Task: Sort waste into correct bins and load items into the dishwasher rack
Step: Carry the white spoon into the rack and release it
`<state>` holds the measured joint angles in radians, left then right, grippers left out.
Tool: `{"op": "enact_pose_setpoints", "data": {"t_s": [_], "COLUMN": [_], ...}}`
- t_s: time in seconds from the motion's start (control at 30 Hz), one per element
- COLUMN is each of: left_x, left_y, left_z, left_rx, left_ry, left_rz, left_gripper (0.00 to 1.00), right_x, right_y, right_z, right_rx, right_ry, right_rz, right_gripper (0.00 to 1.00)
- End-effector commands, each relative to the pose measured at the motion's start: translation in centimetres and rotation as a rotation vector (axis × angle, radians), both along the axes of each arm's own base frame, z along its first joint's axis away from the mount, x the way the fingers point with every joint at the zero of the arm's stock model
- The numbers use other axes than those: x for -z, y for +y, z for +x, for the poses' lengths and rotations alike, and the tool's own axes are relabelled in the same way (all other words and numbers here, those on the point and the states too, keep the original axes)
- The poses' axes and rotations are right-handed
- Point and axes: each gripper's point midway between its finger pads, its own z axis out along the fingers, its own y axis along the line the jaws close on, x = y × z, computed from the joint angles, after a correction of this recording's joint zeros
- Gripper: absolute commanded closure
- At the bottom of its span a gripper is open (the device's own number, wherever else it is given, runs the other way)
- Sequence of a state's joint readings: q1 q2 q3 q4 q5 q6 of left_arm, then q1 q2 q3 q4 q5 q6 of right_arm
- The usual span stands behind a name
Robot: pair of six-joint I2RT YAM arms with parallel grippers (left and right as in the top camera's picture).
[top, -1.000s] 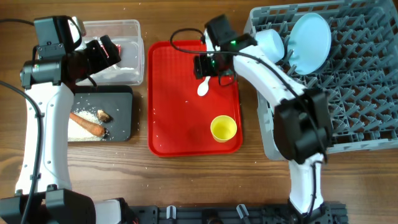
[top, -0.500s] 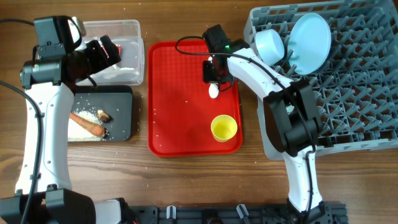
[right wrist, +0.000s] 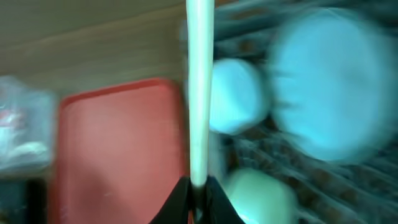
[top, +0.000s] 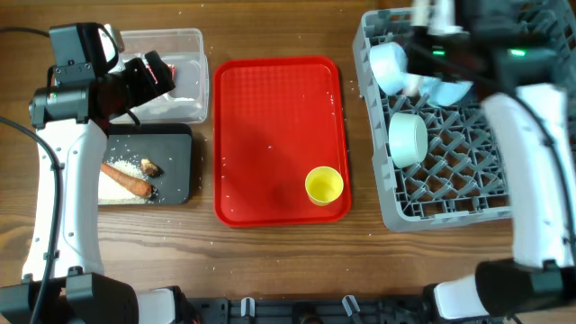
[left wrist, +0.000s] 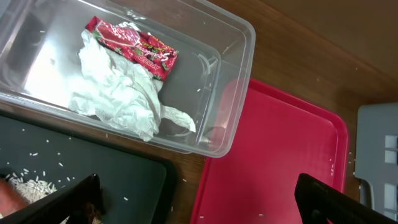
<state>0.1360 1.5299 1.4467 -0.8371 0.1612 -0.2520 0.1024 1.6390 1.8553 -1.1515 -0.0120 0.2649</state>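
The left hand [left wrist: 196,186], its fingers apart and cut off by the lower edge, hangs over the clear tub [left wrist: 230,74], where the red wrapper [left wrist: 134,46] lies on the crumpled napkin [left wrist: 124,93]. Beside it, the black tray [top: 175,148] holds the carrot [top: 126,178], rice [top: 115,191] and brown scrap [top: 150,167]. The yellow cup [top: 323,184] stands on the red tray [top: 270,108]. Over the rack [top: 450,193], which holds the mint bowl [top: 407,138] and pale blue bowl [top: 389,65], the blurred right hand [right wrist: 198,190] is clamped on the white spoon [right wrist: 199,93], whose far end is cut off, while the plate [top: 445,93] is half hidden under the arm.
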Motion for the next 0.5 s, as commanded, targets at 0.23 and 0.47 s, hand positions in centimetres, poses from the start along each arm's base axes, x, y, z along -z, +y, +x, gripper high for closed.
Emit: {"op": "enact_pose_setpoints", "data": {"t_s": [0.23,0.47], "left_x": [-0.2,-0.2], "left_y": [0.3,0.3], "left_z": [0.3,0.3], "left_rx": [-0.005,-0.005], "left_ry": [-0.006,-0.006], "left_rz": [0.004,0.004], "left_gripper": [0.0,0.0], "right_x": [10.1,12.2], "right_y": [-14.5,-11.5], "right_z": [-5.0,-3.8], "right_rx": [0.499,0.315], "right_ry": [0.286,0.282], "right_rz": [-0.149,-0.02], "right_gripper": [0.94,0.36]}}
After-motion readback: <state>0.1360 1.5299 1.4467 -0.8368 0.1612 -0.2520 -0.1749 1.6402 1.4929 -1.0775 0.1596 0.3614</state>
